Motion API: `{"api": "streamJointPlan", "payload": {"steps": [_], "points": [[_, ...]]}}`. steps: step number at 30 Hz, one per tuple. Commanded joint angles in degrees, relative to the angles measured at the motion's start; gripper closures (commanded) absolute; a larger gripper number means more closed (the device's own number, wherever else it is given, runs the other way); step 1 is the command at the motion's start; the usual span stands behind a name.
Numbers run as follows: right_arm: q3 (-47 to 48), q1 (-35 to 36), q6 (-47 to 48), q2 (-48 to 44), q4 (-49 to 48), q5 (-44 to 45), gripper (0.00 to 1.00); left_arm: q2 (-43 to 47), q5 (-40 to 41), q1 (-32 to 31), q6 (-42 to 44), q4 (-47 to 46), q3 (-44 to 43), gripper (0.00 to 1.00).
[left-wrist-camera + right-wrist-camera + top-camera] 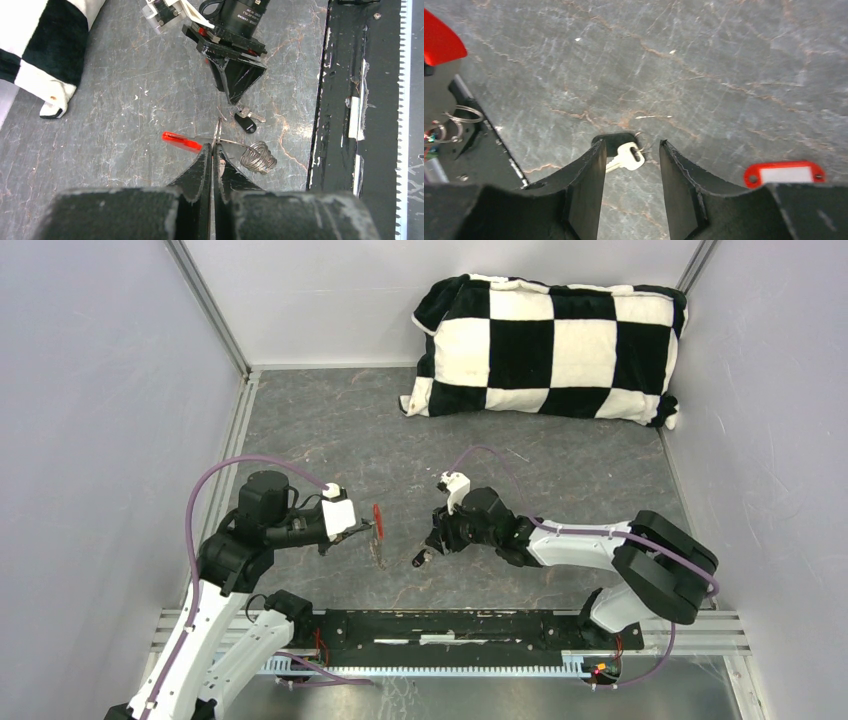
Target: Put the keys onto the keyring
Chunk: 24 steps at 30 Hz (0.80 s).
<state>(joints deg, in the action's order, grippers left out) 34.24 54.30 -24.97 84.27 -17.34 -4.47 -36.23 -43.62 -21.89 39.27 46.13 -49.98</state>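
Note:
The keyring hangs from my left gripper (pixel 358 532), whose jaws are shut on one thin silver ring (pixel 216 131). Its red fob (pixel 181 141) sticks out to the left of the jaws, and a coil of silver rings (pixel 258 157) lies to their right. In the top view the fob (pixel 377 518) shows as a red sliver just off the fingertips. The keys (pixel 246 120) lie on the table: a silver key (pixel 626 156) and a dark-headed one (pixel 614 141). My right gripper (pixel 631 145) is open directly over them, a finger on each side, touching neither.
A red-rimmed tag with a white label (pixel 784 173) lies on the table just right of my right fingers. A black-and-white checkered pillow (pixel 550 345) sits at the back. The black base rail (pixel 470 625) runs along the near edge. Grey walls enclose the table.

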Motion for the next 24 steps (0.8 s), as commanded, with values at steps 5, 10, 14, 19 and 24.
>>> {"api": "streamJointPlan", "payload": {"steps": [5, 10, 14, 19, 24], "points": [[0.3, -0.5, -9.8, 4.7, -2.4, -9.0, 0.55, 0.6, -0.7, 0.0, 1.3, -2.6, -1.5, 0.98], [1.1, -0.5, -10.5, 6.3, 0.3, -7.1, 0.56, 0.7, -0.8, -0.1, 1.7, -2.1, -1.8, 0.98], [2.1, -0.6, -10.5, 7.3, 1.7, -6.1, 0.57, 0.6, -1.4, 0.0, 1.7, -2.1, -2.0, 0.98], [3.3, -0.5, -10.8, 8.7, 1.1, -5.8, 0.59, 0.6, -1.4, 0.0, 1.8, -2.1, -2.1, 0.98], [4.7, -0.5, -10.3, 10.0, 1.2, -4.8, 0.63, 0.7, -1.2, 0.0, 1.9, -2.0, -2.1, 0.98]]}}
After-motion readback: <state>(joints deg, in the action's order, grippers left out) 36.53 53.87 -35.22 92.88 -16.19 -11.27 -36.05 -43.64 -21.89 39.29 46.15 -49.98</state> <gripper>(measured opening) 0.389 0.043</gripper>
